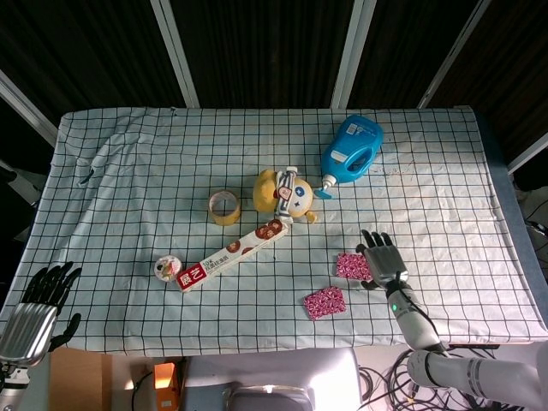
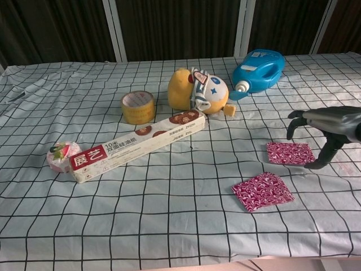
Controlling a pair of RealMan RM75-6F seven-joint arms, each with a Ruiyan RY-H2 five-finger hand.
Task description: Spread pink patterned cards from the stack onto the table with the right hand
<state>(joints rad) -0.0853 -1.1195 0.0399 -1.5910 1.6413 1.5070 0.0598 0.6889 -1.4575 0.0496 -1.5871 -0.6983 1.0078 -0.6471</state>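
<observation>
Pink patterned cards: two of them lie flat on the checkered counter, one just beside the right robot hand and another a bit nearer the front edge, apart from each other. That right robot hand has its fingers spread, holding nothing, thumb tip down right next to the far card. Left robot hand sits off the front left corner, fingers loosely apart, empty too.
</observation>
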